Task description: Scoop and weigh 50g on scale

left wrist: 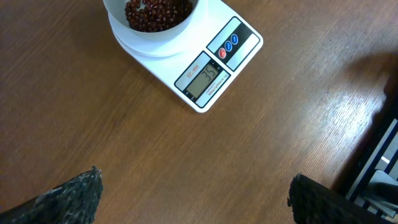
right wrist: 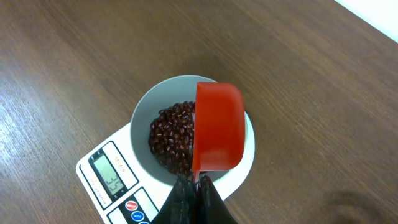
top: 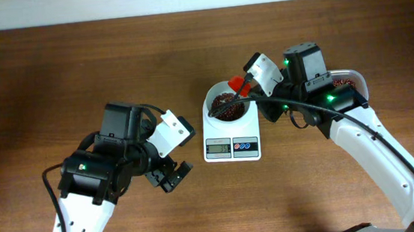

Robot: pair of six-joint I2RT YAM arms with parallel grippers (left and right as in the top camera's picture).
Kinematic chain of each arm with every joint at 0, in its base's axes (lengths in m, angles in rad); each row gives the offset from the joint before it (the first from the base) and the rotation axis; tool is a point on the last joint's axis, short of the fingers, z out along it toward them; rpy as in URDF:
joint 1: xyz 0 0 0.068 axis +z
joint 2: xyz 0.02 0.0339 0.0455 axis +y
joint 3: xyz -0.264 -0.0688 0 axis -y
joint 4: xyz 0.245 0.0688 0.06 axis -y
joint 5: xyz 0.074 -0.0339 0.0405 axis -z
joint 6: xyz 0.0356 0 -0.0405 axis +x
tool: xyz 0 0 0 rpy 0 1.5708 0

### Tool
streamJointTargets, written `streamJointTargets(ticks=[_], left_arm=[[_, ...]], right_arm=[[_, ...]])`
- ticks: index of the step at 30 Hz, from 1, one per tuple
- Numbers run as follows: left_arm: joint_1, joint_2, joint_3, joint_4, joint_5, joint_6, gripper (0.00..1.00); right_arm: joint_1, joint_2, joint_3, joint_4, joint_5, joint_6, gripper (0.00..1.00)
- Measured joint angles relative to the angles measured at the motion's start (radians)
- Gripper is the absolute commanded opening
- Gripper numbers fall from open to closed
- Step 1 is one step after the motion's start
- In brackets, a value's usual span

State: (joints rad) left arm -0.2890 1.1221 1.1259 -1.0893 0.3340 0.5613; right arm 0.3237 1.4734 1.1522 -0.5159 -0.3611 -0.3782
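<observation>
So the scale (top: 232, 148) sits between the arms, closer to the right one. The left gripper (top: 169, 176) hangs wide open off to its left. The right gripper (right wrist: 198, 188) is clamped on the red scoop (right wrist: 217, 127), tipped directly over the bowl (right wrist: 142, 112), with its handle running back toward the wrist. The beans (right wrist: 171, 137) are heaped in the bowl.

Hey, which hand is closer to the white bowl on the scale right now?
Right. The right hand holds the red scoop directly over the bowl; the open left hand sits over the table to the scale's left, apart from it.
</observation>
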Motion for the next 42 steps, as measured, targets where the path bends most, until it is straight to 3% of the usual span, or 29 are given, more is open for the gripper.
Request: streamJointTargets(ticks=[22,32,42], left_arm=[[0.0,0.0,0.0,0.0,0.0,0.0,0.99],[0.0,0.0,0.0,0.0,0.0,0.0,0.99],[0.0,0.0,0.0,0.0,0.0,0.0,0.99]], right_arm=[[0.019,0.0,0.0,0.031,0.036,-0.014,0.04],[0.019,0.0,0.0,0.03,-0.045,-0.01,0.04],[0.019,0.0,0.0,0.03,-0.085,0.111,0.04]])
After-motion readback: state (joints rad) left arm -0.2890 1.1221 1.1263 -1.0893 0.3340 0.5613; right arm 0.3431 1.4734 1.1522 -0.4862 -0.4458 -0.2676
